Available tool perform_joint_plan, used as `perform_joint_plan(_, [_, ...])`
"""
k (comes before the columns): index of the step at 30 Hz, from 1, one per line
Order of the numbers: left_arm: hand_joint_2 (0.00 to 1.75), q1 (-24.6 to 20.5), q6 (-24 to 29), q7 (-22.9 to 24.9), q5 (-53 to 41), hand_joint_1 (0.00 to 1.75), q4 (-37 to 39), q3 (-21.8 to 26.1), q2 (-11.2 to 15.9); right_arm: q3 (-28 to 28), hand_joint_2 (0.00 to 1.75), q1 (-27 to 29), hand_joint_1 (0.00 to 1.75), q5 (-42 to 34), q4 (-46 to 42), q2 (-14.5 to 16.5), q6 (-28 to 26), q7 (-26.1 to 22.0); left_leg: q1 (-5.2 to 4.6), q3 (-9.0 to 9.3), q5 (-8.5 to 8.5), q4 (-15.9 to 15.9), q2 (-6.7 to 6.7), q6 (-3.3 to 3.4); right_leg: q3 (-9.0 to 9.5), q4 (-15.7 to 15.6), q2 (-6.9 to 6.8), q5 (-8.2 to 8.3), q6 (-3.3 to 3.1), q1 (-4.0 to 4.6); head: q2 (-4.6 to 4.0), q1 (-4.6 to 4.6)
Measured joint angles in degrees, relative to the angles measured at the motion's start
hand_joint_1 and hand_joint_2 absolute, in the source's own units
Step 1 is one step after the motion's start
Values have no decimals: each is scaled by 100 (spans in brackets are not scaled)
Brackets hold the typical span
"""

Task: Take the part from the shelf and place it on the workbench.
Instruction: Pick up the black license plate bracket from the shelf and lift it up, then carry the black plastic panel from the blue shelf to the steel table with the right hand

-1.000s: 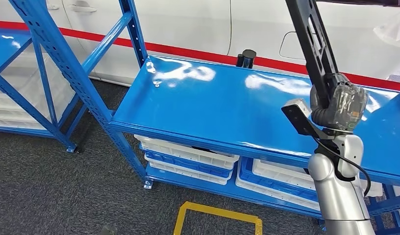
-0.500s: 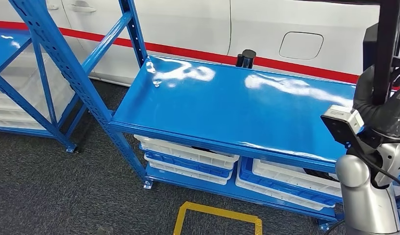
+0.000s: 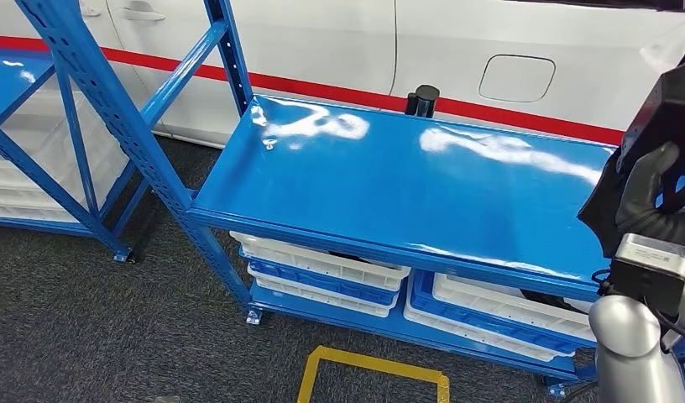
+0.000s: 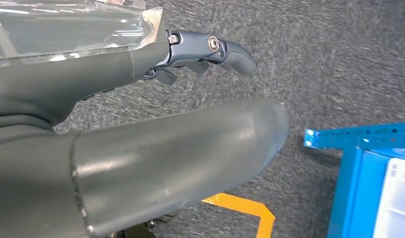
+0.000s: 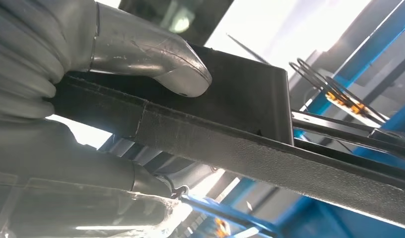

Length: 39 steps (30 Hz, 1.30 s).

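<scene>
In the head view the right hand (image 3: 650, 189) grips the black part (image 3: 671, 109) over the right part of the blue shelf (image 3: 389, 180). A good placement would carry it away from this shelf and lower it flat on the workbench.

Left wrist view: the left hand (image 4: 210, 49) hangs over the floor (image 4: 339, 59), holding nothing, fingers loosely extended.

Right wrist view: the thumb (image 5: 151, 49) clamps the part's (image 5: 230, 129) flat bar firmly.

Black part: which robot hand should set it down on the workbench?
Right. The right robot hand already grips the black part at the right of the blue shelf. The left robot hand hangs low over the carpet, holding nothing.
</scene>
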Motion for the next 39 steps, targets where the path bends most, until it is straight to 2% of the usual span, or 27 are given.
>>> perform_joint_plan(4, [0,37,40,5,-1,0,6,70,8,-1,175,282,175,-370,-114,-17,4,-163,-36,9,-16,-3,0,67,14,-8,0,-7,53,-26,0,-1])
perform_joint_plan(6, [0,36,56,10,-10,0,9,92,9,-4,175,388,175,-620,-174,-37,60,-217,-7,53,21,-64,11,118,-22,96,3,-88,66,-35,0,2])
perform_joint_plan(7, [0,35,66,12,-20,0,9,98,11,-6,175,451,175,-763,-207,-45,103,-250,13,75,37,-97,16,140,-102,277,7,-194,52,-34,0,12])
perform_joint_plan(9, [0,36,81,12,-54,0,11,110,12,-14,175,642,175,-1021,-277,-50,178,-343,33,89,47,-118,14,158,-456,1013,16,-523,2,-36,0,30])
perform_joint_plan(10, [0,39,82,15,-67,0,15,116,11,-24,175,770,175,-1114,-311,-46,195,-397,34,87,46,-117,7,159,-649,1402,17,-650,1,-36,0,36])
perform_joint_plan(11, [0,45,82,18,-76,0,19,122,10,-38,175,912,175,-1191,-348,-40,202,-456,36,84,45,-114,0,157,-789,1671,18,-711,24,-41,0,37])
perform_joint_plan(12, [0,52,82,24,-80,0,23,129,9,-56,175,1042,175,-1247,-384,-34,203,-510,39,83,45,-111,-7,154,-817,1702,18,-670,71,-49,0,38])
perform_joint_plan(13, [0,59,82,34,-87,0,26,135,8,-79,175,1158,175,-1292,-426,-26,203,-565,46,83,45,-106,-12,147,-730,1497,18,-542,137,-62,0,38])
perform_joint_plan(14, [0,64,82,51,-101,0,27,140,7,-102,175,1248,175,-1320,-469,-17,202,-613,54,82,43,-94,-15,129,-540,1097,16,-367,207,-81,0,38])
perform_joint_plan(15, [0,65,85,74,-115,0,28,143,11,-121,175,1316,175,-1339,-508,-4,200,-655,56,75,39,-76,-17,99,-321,688,20,-210,245,-93,0,42])
perform_joint_plan(16, [0,64,90,95,-128,0,30,144,16,-136,175,1378,175,-1351,-543,12,198,-689,52,69,36,-57,-20,62,-161,382,36,-73,247,-95,0,42])
perform_joint_plan(17, [0,64,98,110,-136,0,32,145,21,-145,175,1424,175,-1358,-569,29,198,-711,42,59,33,-28,-23,24,-69,204,53,-8,220,-90,0,44])
perform_joint_plan(18, [0,64,108,115,-138,0,33,145,27,-148,175,1455,175,-1361,-584,49,198,-724,32,44,38,-6,-28,-12,-60,183,73,10,165,-78,0,41])
perform_joint_plan(20, [0,68,137,113,-139,0,38,146,35,-149,175,1479,175,-1360,-597,84,199,-733,32,6,40,43,-35,-69,-121,195,87,29,60,-94,0,28])
perform_joint_plan(21, [0,74,150,110,-139,0,40,146,40,-148,175,1475,175,-1358,-597,100,200,-735,42,-33,-35,110,-33,-102,-155,204,84,53,-3,-108,0,15])
perform_joint_plan(22, [0,80,160,107,-140,0,43,146,44,-147,175,1472,175,-1356,-597,113,201,-737,56,-98,-189,264,-26,-138,-190,201,74,87,-63,-121,0,2])
perform_joint_plan(23, [0,86,166,103,-142,0,46,146,46,-147,175,1469,175,-1356,-598,123,202,-737,75,-201,-420,535,-16,-176,-231,199,63,122,-118,-121,0,-8])
perform_joint_plan(25, [0,92,170,96,-145,0,52,146,44,-147,175,1471,175,-1357,-597,140,205,-737,108,-451,-905,1273,-1,-238,-323,202,40,189,-184,-90,0,-25])
perform_joint_plan(26, [0,95,171,93,-145,0,54,146,44,-147,175,1473,175,-1361,-596,148,208,-737,123,-516,-1033,1551,2,-253,-370,204,31,222,-195,-74,0,-24])
perform_joint_plan(27, [0,99,172,91,-145,0,56,148,45,-146,175,1474,175,-1367,-595,154,210,-737,133,-482,-1047,1634,3,-255,-412,206,26,254,-194,-60,0,-25])
perform_joint_plan(28, [0,102,172,90,-144,0,57,151,45,-146,175,1474,175,-1372,-594,157,212,-737,138,-327,-961,1482,3,-243,-449,207,24,287,-188,-49,0,-25])
perform_joint_plan(31, [0,94,175,86,-143,0,57,165,58,-145,175,1471,175,-1378,-594,161,212,-737,122,488,-621,301,9,-149,-503,204,20,367,-143,-23,0,-20])
perform_joint_plan(32, [0,92,178,81,-143,0,58,170,64,-144,175,1465,175,-1379,-593,163,214,-737,103,640,-576,58,13,-121,-505,198,15,393,-114,-18,0,-19])
perform_joint_plan(33, [0,90,182,74,-143,0,58,174,70,-141,175,1460,175,-1382,-591,166,216,-737,81,697,-567,-52,17,-103,-508,192,9,421,-80,-19,0,-22])
perform_joint_plan(36, [0,93,201,50,-139,0,62,188,75,-126,175,1449,175,-1386,-580,178,242,-725,67,653,-432,-141,31,-10,-556,212,3,441,27,-21,0,-32])
perform_joint_plan(37, [0,91,209,42,-137,0,63,197,75,-121,175,1445,175,-1376,-572,182,253,-717,80,622,-365,-181,42,37,-619,321,6,338,22,-13,0,-22])
perform_joint_plan(39, [0,90,220,24,-135,0,64,219,74,-111,175,1440,175,-1320,-551,194,279,-684,88,523,-239,-218,59,87,-846,886,16,-72,-38,-11,0,-1])
